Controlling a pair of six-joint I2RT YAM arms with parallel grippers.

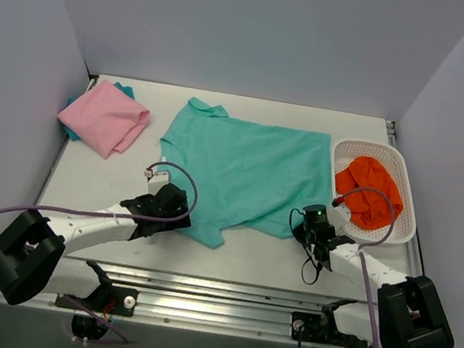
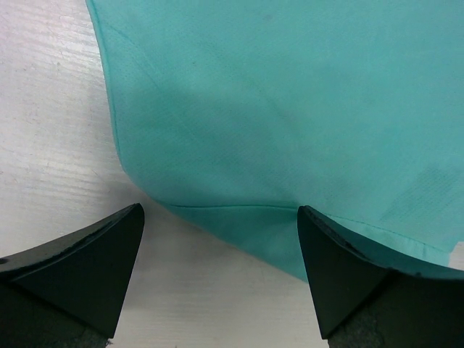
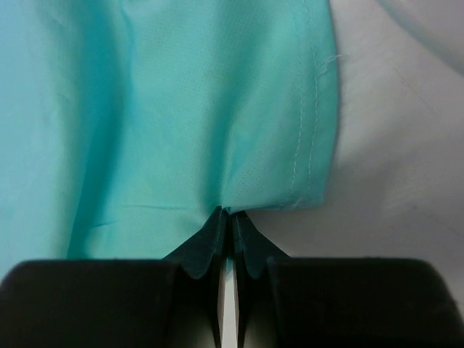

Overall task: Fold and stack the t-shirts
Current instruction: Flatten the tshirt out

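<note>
A large mint-teal t-shirt (image 1: 245, 172) lies spread on the white table, collar at the far left. A folded pink t-shirt (image 1: 104, 118) lies at the far left, over a bit of teal cloth. My left gripper (image 1: 179, 216) is open at the shirt's near left edge; in the left wrist view its fingers (image 2: 94, 261) straddle the shirt's sleeve edge (image 2: 239, 217) on the table. My right gripper (image 1: 304, 223) is shut on the shirt's near right hem corner (image 3: 275, 181), the cloth pinched between its fingertips (image 3: 217, 232).
A white plastic lattice basket (image 1: 408, 180) stands at the right with an orange cloth (image 1: 369, 191) in it, close beside the right gripper. Grey walls enclose the table on three sides. A metal rail runs along the near edge.
</note>
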